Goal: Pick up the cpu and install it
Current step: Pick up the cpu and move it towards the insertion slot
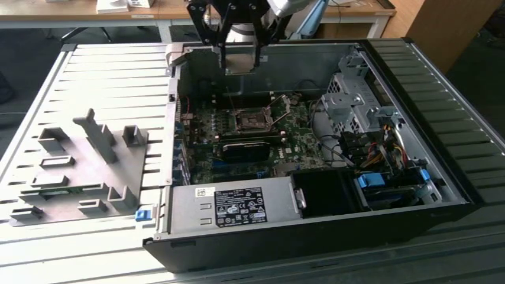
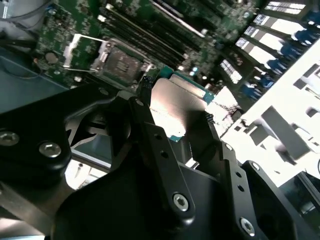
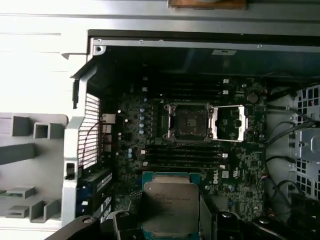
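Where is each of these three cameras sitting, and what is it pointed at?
Exterior view: off the arm, looking slantwise down into the open computer case; the claw holds the chip above it.
First wrist view: on the arm, facing down at the open socket; claw and chip show.
Second wrist view: on the arm, looking along the claw's fingers.
Both wrist views share chip and socket.

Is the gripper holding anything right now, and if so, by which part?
Yes. The gripper is shut on the cpu, its fingers pinching two opposite edges, with the metal top bare between them.
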Robot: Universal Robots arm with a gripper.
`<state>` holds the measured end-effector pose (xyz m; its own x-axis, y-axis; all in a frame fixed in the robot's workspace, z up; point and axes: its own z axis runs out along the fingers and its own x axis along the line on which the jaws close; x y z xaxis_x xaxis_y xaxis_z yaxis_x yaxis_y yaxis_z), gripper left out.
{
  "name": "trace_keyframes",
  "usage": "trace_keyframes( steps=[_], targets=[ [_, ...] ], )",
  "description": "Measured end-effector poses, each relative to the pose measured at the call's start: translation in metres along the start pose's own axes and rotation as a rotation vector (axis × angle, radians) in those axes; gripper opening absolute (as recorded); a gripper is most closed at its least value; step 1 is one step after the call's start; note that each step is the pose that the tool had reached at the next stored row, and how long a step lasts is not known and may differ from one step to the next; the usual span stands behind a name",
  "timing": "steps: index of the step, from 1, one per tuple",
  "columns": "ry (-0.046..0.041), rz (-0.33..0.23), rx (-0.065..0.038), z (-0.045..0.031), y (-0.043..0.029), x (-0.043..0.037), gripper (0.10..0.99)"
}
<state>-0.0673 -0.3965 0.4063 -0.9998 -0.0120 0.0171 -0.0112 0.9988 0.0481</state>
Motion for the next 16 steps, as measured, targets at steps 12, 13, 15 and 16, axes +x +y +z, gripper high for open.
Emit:
trace_keyframes(
  steps=[12, 13, 15, 16],
  targets=[
    [0.0, 0.0, 0.0, 0.0066, 0.0255, -0.0337, 0.541],
    [0.0, 0.0, 0.0, 0.007, 0.0269, -0.0361, 0.541],
    [-0.0001, 0.0, 0.0, 0.008, 0.0287, -0.0369, 0.541],
    [0.0, 0.0, 0.0, 0.0082, 0.0298, -0.0369, 0.541]
  ],
)
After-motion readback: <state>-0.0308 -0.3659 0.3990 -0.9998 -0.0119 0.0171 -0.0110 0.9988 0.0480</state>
